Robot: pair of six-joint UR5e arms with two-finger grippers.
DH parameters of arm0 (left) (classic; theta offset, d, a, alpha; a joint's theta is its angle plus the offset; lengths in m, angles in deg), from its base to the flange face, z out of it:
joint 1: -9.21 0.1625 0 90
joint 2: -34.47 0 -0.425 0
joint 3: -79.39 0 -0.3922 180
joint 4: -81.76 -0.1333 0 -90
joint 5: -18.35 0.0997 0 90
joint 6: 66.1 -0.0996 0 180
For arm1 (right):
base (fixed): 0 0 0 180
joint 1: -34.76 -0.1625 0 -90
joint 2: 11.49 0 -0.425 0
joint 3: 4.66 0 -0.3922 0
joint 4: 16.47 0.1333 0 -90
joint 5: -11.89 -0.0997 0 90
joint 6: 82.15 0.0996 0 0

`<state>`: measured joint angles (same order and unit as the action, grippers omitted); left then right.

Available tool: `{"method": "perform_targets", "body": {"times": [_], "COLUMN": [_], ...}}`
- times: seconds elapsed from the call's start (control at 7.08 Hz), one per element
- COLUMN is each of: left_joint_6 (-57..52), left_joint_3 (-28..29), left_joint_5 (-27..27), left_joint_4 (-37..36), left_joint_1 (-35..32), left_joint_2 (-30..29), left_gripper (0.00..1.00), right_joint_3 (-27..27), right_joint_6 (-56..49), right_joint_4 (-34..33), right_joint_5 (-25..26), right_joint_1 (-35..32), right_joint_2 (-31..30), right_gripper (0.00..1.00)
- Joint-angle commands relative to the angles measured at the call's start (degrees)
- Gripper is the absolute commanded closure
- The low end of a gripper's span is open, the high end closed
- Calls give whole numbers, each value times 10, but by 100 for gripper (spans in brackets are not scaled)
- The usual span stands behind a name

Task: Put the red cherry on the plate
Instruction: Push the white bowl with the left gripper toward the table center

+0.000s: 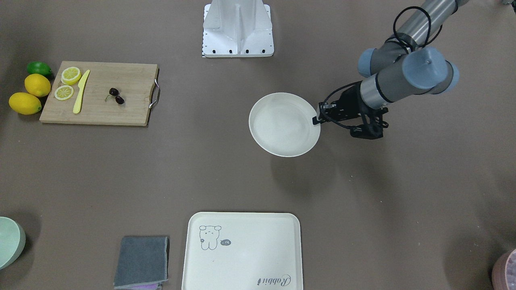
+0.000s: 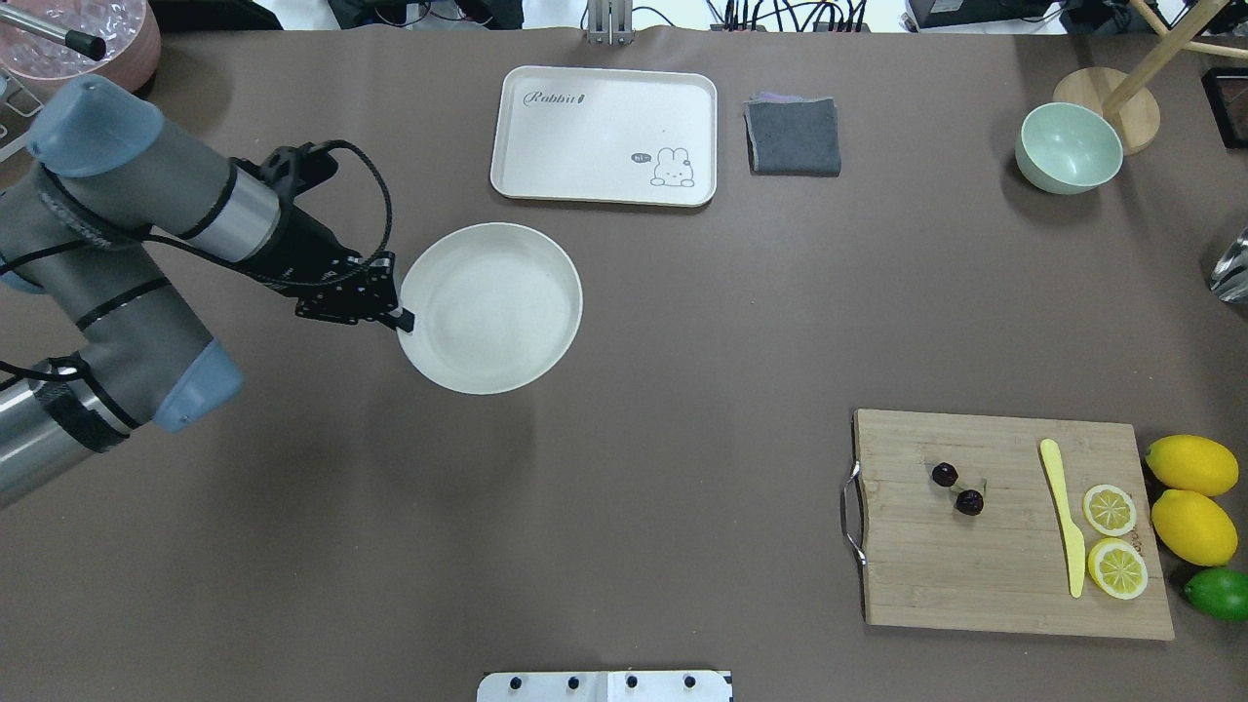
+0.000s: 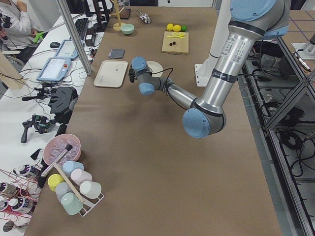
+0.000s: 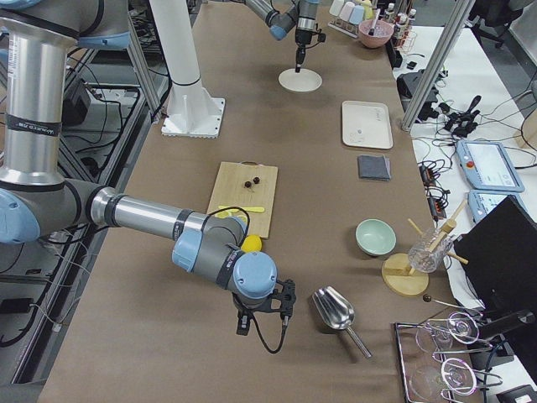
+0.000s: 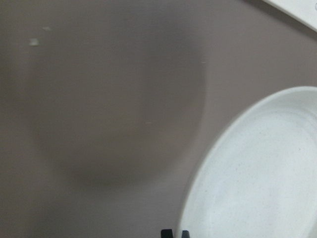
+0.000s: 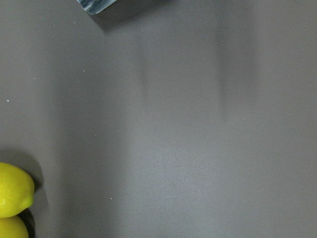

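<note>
Left pincer (image 2: 402, 319) grips plate (image 2: 492, 307) rim, red cherry (image 2: 956, 489) well apart.

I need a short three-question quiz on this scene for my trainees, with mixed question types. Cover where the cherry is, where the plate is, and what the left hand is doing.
1. True or false: the red cherry lies on the plate.
2. Multiple choice: what is the left hand shut on? A) the plate's rim B) the red cherry C) the cutting board
3. Fill in the blank: the red cherry rests on the ____.

Key: 1 false; 2 A; 3 cutting board.
</note>
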<state>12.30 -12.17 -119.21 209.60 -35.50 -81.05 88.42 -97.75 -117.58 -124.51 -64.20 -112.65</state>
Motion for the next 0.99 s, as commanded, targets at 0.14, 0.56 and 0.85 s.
{"method": "perform_targets", "body": {"times": [0.14, 0.56, 0.85], "left_joint_6": [1, -1, -3], "left_joint_3": [-37, -23, -11], "left_joint_5": [116, 171, 193], "left_joint_4": [-100, -101, -100], "left_joint_1": [101, 148, 165], "left_joint_2": [-40, -40, -43], "left_gripper": [100, 100, 100], "right_joint_3": [2, 7, 8], "right_joint_6": [6, 5, 1], "right_joint_4": [0, 0, 1], "right_joint_5": [1, 1, 1], "right_joint_1": [0, -1, -1], "right_joint_2": [-1, -11, -18], "right_gripper": [0, 0, 0]}}
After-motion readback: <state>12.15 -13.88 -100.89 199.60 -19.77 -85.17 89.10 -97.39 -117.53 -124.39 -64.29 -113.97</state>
